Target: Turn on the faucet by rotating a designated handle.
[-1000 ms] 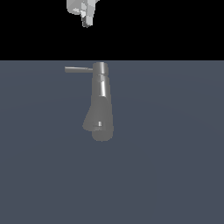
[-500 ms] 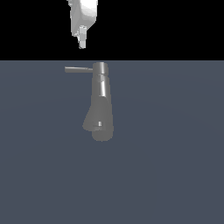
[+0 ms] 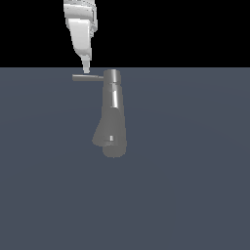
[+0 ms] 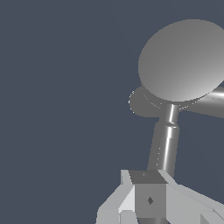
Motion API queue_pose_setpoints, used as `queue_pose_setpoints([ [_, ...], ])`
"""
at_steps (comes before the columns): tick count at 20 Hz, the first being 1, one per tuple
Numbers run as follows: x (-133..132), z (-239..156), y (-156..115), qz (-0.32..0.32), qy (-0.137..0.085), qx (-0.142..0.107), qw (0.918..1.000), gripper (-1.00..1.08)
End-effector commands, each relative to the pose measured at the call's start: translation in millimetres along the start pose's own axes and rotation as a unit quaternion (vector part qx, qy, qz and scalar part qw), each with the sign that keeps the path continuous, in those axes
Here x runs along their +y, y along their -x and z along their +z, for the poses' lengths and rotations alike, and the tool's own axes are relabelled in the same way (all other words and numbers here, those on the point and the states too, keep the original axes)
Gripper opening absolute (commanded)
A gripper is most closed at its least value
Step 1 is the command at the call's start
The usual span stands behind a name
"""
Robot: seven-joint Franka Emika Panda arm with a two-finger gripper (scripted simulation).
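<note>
**Gripper poised over the handle, faucet not yet turned**

The faucet (image 3: 113, 114) stands on the grey desk (image 3: 195, 185), a shiny column with a narrow cylindrical cap at its top and a wider, lumpy end lower down. From that cap the handle (image 3: 88, 77) projects as a thin straight rod toward the exterior view's left, its long axis running level, at a right angle to the faucet's column.

The gripper (image 3: 86, 69) hangs directly above the handle, roughly over the middle of the rod, well out from the cap. Its tip sits just beside the rod's upper surface; whether it touches cannot be told from either view. In the wrist view the gripper (image 4: 148, 201) looks straight along the handle (image 4: 165, 146) toward the round cap of the faucet (image 4: 183, 61), so the rod lies in line with the fingers' centre.

The fingers appear drawn close together, nothing between them, though the exact gap cannot be judged.

The turn has not begun. Since the rod pivots about the cap, the coming move probably calls for a sideways push on the rod.
</note>
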State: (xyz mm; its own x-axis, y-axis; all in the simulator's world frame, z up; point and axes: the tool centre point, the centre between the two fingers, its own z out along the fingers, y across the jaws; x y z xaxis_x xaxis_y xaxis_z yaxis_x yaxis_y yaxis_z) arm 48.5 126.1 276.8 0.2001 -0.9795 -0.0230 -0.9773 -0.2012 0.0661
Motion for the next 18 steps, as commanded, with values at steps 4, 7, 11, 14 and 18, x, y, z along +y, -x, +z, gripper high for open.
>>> queue_pose_setpoints([
  [4,-16.3,22.2,9.7,0.045,-0.001,0.009,0.9989,-1.0],
  [7,-21.9,30.7,13.3,0.062,-0.001,0.013,0.998,-1.0],
  [11,-26.5,37.9,16.5,0.075,-0.002,0.016,0.9971,-1.0],
  [14,-27.9,40.1,17.5,0.079,-0.002,0.017,0.9967,-1.0],
  [18,-28.0,40.3,17.5,0.08,-0.002,0.017,0.9967,-1.0],
])
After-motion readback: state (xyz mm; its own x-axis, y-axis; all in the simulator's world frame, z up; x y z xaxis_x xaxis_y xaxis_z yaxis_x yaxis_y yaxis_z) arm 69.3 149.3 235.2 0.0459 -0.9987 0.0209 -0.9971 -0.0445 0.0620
